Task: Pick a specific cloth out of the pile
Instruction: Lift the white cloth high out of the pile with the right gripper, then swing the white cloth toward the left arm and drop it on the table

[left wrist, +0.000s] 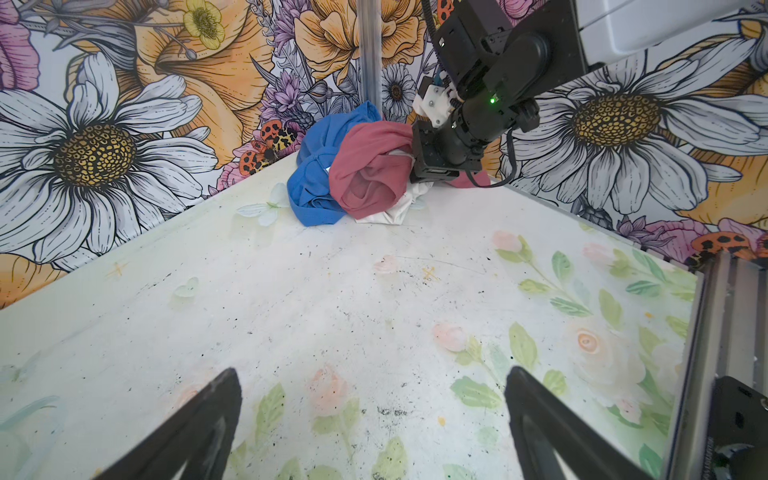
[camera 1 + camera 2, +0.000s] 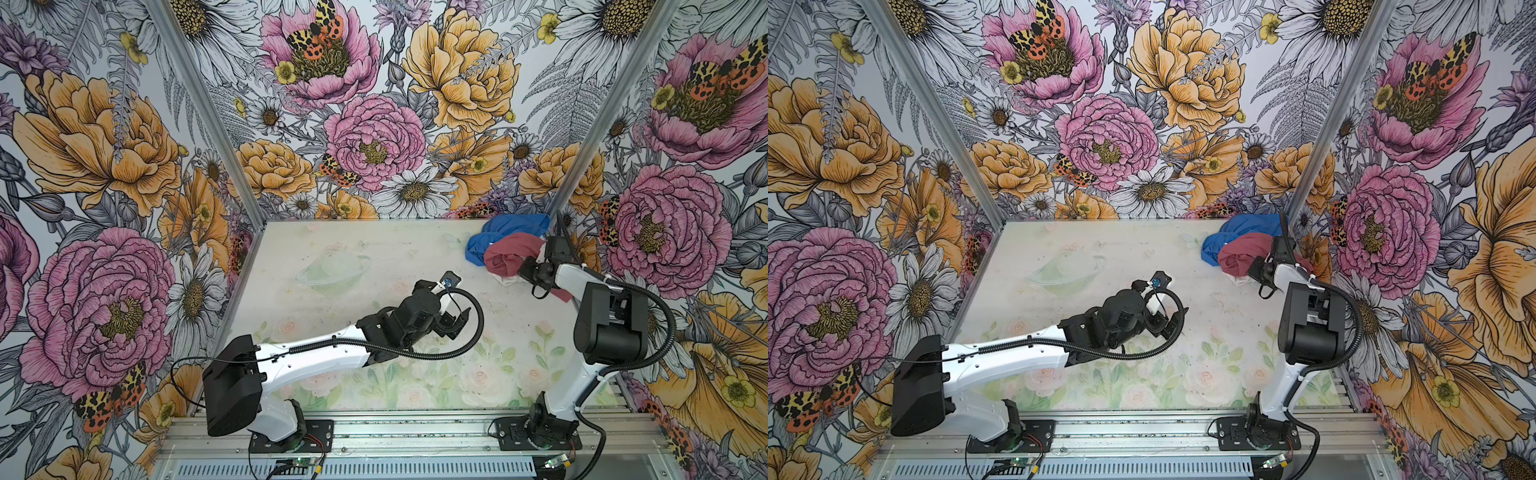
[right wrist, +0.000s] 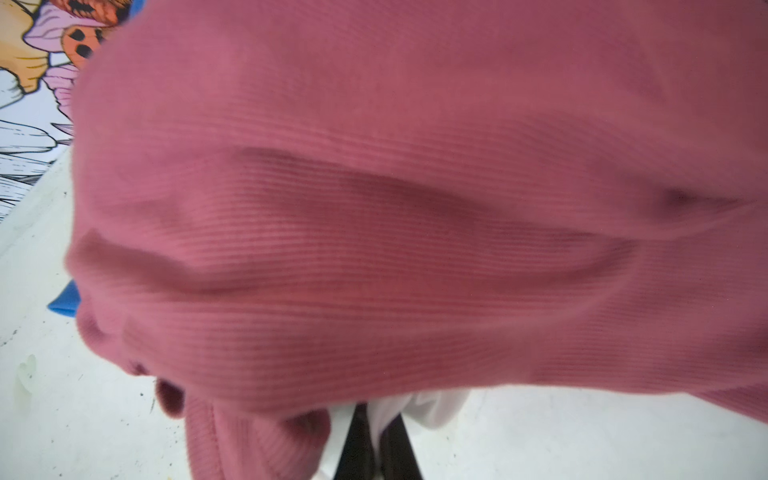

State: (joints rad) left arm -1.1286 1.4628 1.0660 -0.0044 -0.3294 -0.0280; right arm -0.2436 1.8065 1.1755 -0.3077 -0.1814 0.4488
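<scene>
Right gripper pinches crumpled plain white cloth beneath maroon cloth; left gripper apart

Both top views looked steeply down from high above the near edge onto the whole desk. The left wrist view faced low across it toward the pile; the right wrist view sat close against its maroon cloth.

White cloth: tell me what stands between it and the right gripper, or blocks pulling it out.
Nothing separates them: the right gripper looks shut on the white cloth. But the red cloth lies draped over it and would likely drag along; the blue cloth sits beside the red one, farther off.
</scene>
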